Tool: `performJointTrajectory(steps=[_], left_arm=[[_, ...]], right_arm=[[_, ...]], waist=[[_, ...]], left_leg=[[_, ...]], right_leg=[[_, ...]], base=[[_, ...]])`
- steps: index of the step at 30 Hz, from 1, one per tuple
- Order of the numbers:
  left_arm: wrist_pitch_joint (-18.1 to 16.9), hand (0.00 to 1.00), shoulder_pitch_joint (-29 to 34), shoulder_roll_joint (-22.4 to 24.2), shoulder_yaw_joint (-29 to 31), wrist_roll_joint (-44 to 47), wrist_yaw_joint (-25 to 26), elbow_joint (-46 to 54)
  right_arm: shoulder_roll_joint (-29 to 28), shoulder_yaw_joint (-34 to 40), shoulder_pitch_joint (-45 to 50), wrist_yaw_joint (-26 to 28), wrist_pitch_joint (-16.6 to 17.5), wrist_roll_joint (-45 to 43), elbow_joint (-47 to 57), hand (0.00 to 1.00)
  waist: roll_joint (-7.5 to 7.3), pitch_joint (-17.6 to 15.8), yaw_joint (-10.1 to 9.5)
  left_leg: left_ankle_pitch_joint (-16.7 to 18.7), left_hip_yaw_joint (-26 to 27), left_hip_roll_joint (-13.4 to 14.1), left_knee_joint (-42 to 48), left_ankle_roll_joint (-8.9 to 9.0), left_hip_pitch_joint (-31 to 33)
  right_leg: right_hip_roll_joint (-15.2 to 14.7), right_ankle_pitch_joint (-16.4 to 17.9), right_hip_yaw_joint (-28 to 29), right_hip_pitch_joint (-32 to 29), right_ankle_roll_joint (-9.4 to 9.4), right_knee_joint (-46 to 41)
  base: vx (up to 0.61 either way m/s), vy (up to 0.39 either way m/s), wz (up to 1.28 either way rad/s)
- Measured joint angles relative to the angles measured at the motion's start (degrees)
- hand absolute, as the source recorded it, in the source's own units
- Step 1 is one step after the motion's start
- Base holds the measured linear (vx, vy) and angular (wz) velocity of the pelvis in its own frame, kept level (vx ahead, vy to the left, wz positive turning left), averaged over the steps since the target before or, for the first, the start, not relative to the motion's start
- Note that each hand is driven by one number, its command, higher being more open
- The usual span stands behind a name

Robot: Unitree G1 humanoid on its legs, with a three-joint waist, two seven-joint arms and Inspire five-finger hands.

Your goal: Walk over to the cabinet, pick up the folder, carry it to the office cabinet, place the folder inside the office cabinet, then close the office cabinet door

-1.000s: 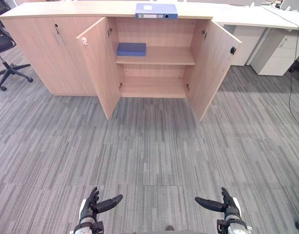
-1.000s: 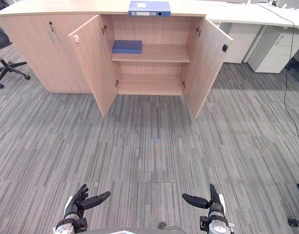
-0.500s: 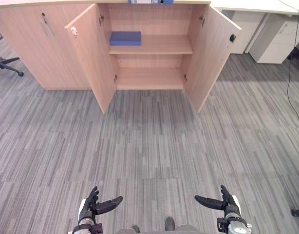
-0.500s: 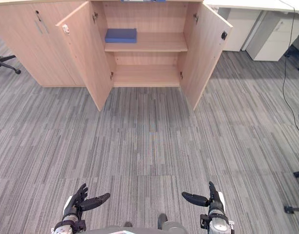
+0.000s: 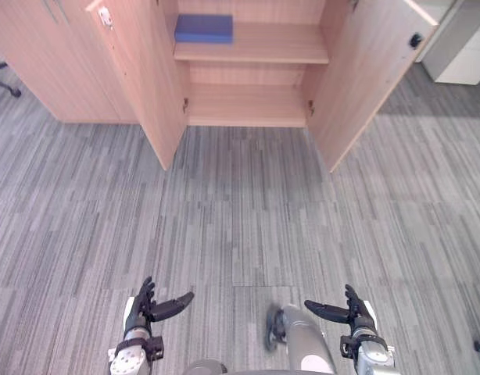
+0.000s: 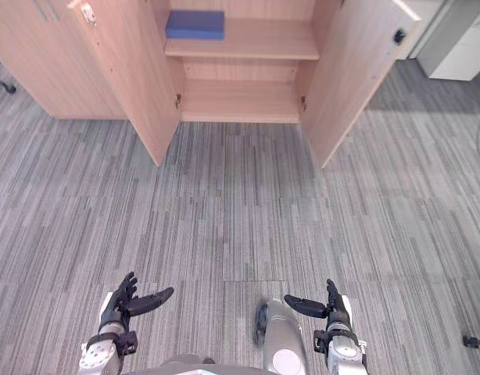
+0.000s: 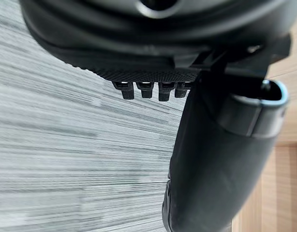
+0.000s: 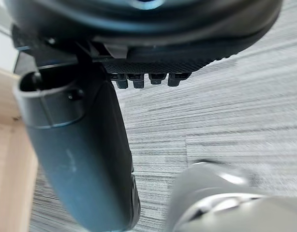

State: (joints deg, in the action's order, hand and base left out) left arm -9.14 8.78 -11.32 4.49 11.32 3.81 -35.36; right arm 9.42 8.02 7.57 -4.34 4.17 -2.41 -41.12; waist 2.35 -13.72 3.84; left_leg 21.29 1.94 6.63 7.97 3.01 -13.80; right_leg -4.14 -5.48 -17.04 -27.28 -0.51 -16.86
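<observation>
Currently nothing is gripped. The blue folder (image 5: 203,28) is seen lying flat at the left end of the upper shelf (image 5: 279,51) inside the open cabinet (image 5: 256,74), well apart from both hands. The left hand (image 5: 140,314) and right hand (image 5: 353,312) are held low over the carpet floor (image 5: 240,203). Their fingers are loosely spread, the thumbs are pointed inward, and nothing is held in either.

Risks, as judged:
- The approach is flanked by the left door (image 5: 142,70) and right door (image 5: 373,78), both swung outward. A door edge could be clipped by an arm if the walk-in is not centred, and the door would be knocked.
- The folder lies flat on the shelf, so little edge is offered. It could be pushed deeper toward the back wall rather than lifted if the fingers are brought in too high.
- The shelf is set low, so a forward lean is probably needed. Balance could be lost if the reach is started from too far off.
- A one-handed grasp could let the flat folder tip and slide out.

Containers:
- The upper shelf is occupied by the folder alone.
- Nothing is seen on the lower shelf (image 5: 248,105).
- The neighbouring cabinet (image 5: 44,70) to the left is shut, so its contents are hidden.
- The white drawer unit (image 5: 471,47) at the right is closed, so its contents cannot be told.
</observation>
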Motion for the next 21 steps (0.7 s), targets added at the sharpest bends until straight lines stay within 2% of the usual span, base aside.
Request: performJointTrajectory(steps=[1,2,3,4,5,6,7,8,9,11,12,13,14,15,16,17,19,20,21], left_arm=[[0.02,1.00,-0.91,0.86,0.01,-0.08,-0.02,-1.31],[0.09,1.00,-1.50,0.93,-0.60,-0.14,-0.28,-1.91],[0.09,1.00,-1.48,1.30,-0.94,-0.14,-0.37,-2.00],[0.07,1.00,-1.30,2.30,-1.01,-0.13,-0.57,-2.60],[-0.13,1.00,-0.67,2.88,-0.97,-0.12,-0.64,-2.65],[-0.27,1.00,-0.61,2.81,-0.93,-0.11,-0.89,-2.52],[-0.35,1.00,-0.67,2.79,-0.63,-0.09,-1.24,-2.44],[-0.35,1.00,-0.67,2.78,-0.57,-0.01,-1.21,-2.37],[-0.36,1.00,-0.67,2.80,-0.61,0.01,-1.24,-2.28],[-0.31,1.00,-0.97,3.02,-0.64,-0.01,-1.48,-2.28],[-0.10,1.00,-0.76,2.99,-0.50,0.00,-1.47,-2.33],[0.07,1.00,-0.77,3.06,-0.47,0.00,-1.47,-2.59],[0.14,1.00,-0.41,3.52,-0.49,0.01,-1.47,-2.68],[0.13,1.00,0.21,3.25,-0.26,-0.01,-1.28,-2.83],[0.14,1.00,-0.09,2.83,-0.03,-0.03,-1.20,-2.96],[0.14,1.00,-0.70,2.89,0.21,-0.02,-1.19,-3.00],[0.11,1.00,-1.31,3.22,0.47,-0.08,-1.18,-3.10],[0.13,1.00,-0.75,3.33,0.55,-0.08,-1.18,-3.24],[0.19,1.00,-0.46,3.30,0.45,-0.07,-1.22,-3.30]], right_arm=[[0.56,0.03,-1.46,0.03,-0.39,0.05,-0.15,1.00],[0.33,0.04,-2.32,0.23,-0.38,0.07,0.43,1.00],[0.41,0.03,-2.42,0.37,-0.37,0.09,0.80,1.00],[0.65,-0.35,-2.41,0.52,-0.21,0.07,1.14,1.00],[1.07,-1.94,-2.66,0.50,-0.18,0.06,1.10,1.00],[0.96,-2.40,-2.92,0.48,-0.06,0.02,1.16,1.00],[0.59,-3.12,-3.66,0.34,0.29,-0.31,1.13,1.00],[0.16,-3.59,-4.61,0.09,0.55,-0.76,1.15,1.00],[0.03,-3.63,-5.06,0.02,0.62,-0.94,1.19,1.00],[0.17,-3.49,-6.37,-0.24,0.96,-1.15,1.16,1.00],[-0.09,-2.98,-7.45,-0.45,0.99,-2.14,0.85,1.00],[-0.45,-2.00,-7.58,-0.50,1.06,-2.50,0.86,1.00],[-0.49,-1.07,-6.98,-0.75,1.07,-2.67,0.74,1.00],[-0.83,-1.20,-6.60,-1.07,1.04,-2.71,-0.66,1.00],[-1.12,-1.33,-6.19,-1.04,0.88,-2.71,-0.90,1.00],[-1.07,-1.34,-5.78,-1.04,0.91,-2.70,-0.90,1.00],[-1.07,-1.28,-5.15,-0.99,0.63,-2.66,-2.41,1.00],[-1.33,-1.31,-5.08,-0.68,0.54,-2.59,-3.22,1.00],[-1.47,-1.32,-5.00,-0.59,0.54,-2.49,-3.36,1.00]], waist=[[1.99,-0.63,0.08],[1.48,-0.77,0.52],[1.45,-0.80,0.47],[1.29,-1.02,0.31],[0.74,-1.68,-0.25],[1.19,-1.78,-0.71],[0.34,-2.57,-1.95],[-0.65,-3.15,-3.06],[-1.07,-3.39,-3.29],[-1.62,-3.61,-4.67],[-2.00,-3.93,-5.27],[-2.29,-4.10,-5.71],[-1.87,-3.82,-5.84],[-2.88,-3.46,-6.31],[-3.90,-2.84,-5.93],[-4.17,-2.67,-5.77],[-4.40,-2.52,-5.93],[-4.58,-2.41,-5.91],[-4.60,-2.43,-5.54]], left_leg=[[-0.45,0.34,2.25,2.20,2.31,-0.50],[-3.68,0.51,2.17,7.88,6.38,1.40],[-6.08,0.63,2.25,12.25,6.23,2.63],[-13.95,1.56,2.93,24.68,5.87,6.45],[-17.78,3.27,5.61,39.57,5.70,11.88],[-15.64,4.06,7.01,46.28,4.76,14.89],[-12.00,6.05,8.88,55.52,2.73,20.08],[-9.72,7.71,8.96,57.16,1.54,25.00],[-8.76,8.60,8.61,55.97,1.15,27.23],[-6.51,10.03,6.95,46.44,0.68,33.42],[-6.18,9.70,5.09,36.57,0.40,36.00],[-7.29,8.95,3.33,28.20,0.62,36.76],[-12.42,7.11,1.50,14.76,1.23,36.14],[-20.70,6.37,-0.21,14.00,-2.53,34.59],[-18.83,6.66,-1.22,15.33,-2.72,35.19],[-17.18,6.75,-1.86,16.92,-3.16,35.65],[-11.95,8.76,-2.58,20.68,-4.57,34.19],[-9.50,9.76,-3.78,20.35,-5.49,30.92],[-8.26,9.99,-4.54,19.78,-5.91,28.91]], right_leg=[[1.16,1.46,-1.14,-0.63,-2.96,-5.35],[0.44,5.87,-1.26,-0.46,-2.89,-9.01],[0.43,7.33,-1.36,0.80,-3.00,-9.51],[0.93,9.71,-1.22,5.83,-2.99,-7.62],[2.71,10.31,-0.80,12.33,-3.07,-2.85],[3.63,10.37,-0.49,15.68,-3.17,-0.49],[5.16,10.43,0.84,21.25,-3.26,3.65],[5.68,10.43,2.07,26.25,-3.26,7.62],[5.71,10.43,2.68,28.12,-3.26,9.20],[5.69,10.46,5.09,31.52,-3.20,12.28],[5.06,11.17,7.05,33.39,-2.11,13.46],[4.26,12.52,8.18,35.07,-0.66,14.08],[3.83,14.51,9.29,37.09,0.74,14.29],[2.61,17.46,11.47,39.08,2.06,13.54],[1.34,18.20,11.67,38.98,2.23,12.73],[0.52,18.85,11.87,38.54,2.56,11.18],[-2.04,20.92,13.06,34.62,4.67,-1.37],[-4.12,19.98,13.44,30.70,6.43,-13.65],[-5.45,18.40,13.37,28.35,8.95,-20.51]], base=[[0.63,-0.214,0.21],[0.62,-0.218,0.10],[0.65,-0.258,0.18],[0.66,-0.245,0.00],[0.65,-0.224,-0.07],[0.59,-0.169,-0.32],[0.55,-0.124,-0.46],[0.54,-0.106,-0.48],[0.52,-0.061,-0.51],[0.44,0.013,-0.61],[0.50,0.116,-0.73],[0.62,0.199,-0.79],[0.74,0.325,-0.76],[0.65,0.315,-0.48],[0.57,0.277,-0.21],[0.48,0.210,0.04],[0.56,0.249,-0.23],[0.53,0.236,-0.27],[0.64,0.242,-0.11]])
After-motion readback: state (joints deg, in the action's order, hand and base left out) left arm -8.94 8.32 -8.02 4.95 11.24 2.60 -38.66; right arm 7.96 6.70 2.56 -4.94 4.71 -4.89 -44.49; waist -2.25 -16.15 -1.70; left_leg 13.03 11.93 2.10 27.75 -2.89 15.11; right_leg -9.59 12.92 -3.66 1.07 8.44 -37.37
